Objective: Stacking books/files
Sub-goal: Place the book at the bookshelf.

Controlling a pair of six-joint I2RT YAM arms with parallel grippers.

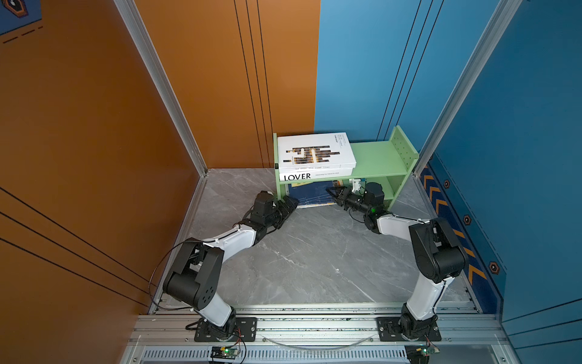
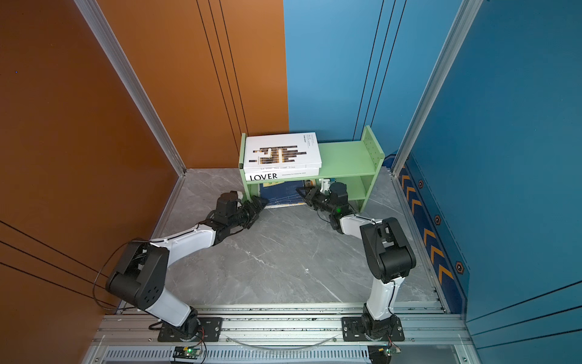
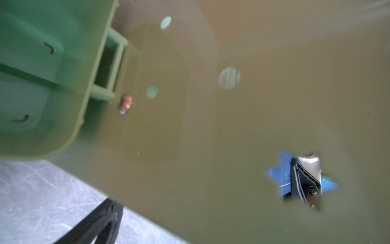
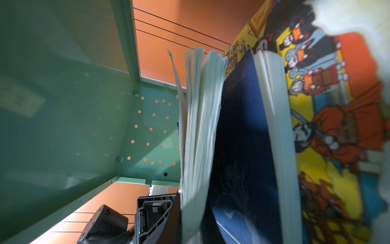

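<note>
two white books point(image 1: 315, 157) top the green shelf point(image 1: 378, 157). left gripper point(image 1: 288, 205), jaws wide, at its side panel point(image 3: 232, 126); right gripper point(image 1: 332, 191), jaws shut, against navy books point(image 1: 310, 193) below.

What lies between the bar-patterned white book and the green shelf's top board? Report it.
The thick white LOVER book, lying flat beneath the barred book on the shelf's top board; both top views show it.
</note>
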